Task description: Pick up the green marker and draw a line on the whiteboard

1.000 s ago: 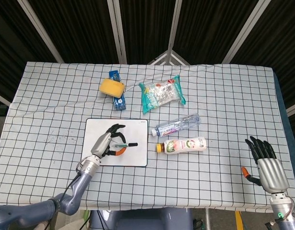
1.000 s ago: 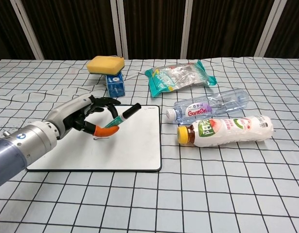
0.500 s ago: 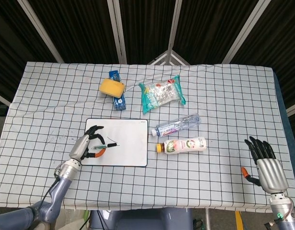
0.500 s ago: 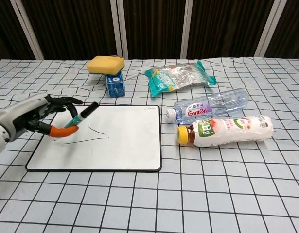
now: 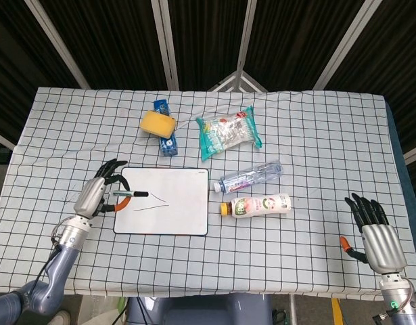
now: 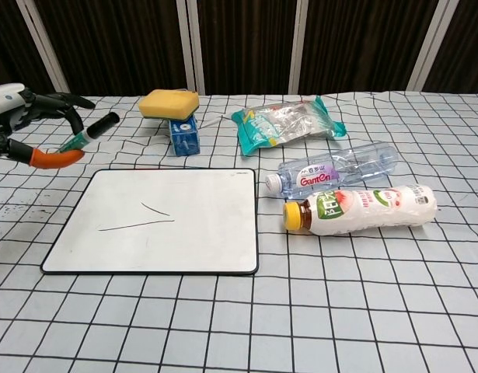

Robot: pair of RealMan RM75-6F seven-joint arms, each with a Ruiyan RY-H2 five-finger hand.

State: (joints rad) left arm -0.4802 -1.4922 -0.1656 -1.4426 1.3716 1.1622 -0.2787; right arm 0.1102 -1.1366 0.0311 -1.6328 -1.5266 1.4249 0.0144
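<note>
A table (image 5: 329, 135) fills most of the head view, covered by a white cloth (image 6: 363, 311) printed with a black grid (the fabric lies slightly rumpled along the far edge). Behind it, toward 12 o'clock, stand dark corrugated panels (image 5: 113, 40) split by pale metal struts (image 5: 167, 40), which lean in the head view and stand upright in the chest view. At 3 o'clock a blue edge shows beside the cloth. Light falls evenly.

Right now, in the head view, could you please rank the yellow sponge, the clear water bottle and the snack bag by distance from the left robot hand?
1. Yellow sponge, up and right of the left robot hand.
2. Snack bag, table centre.
3. Clear water bottle, right of the whiteboard.
</note>
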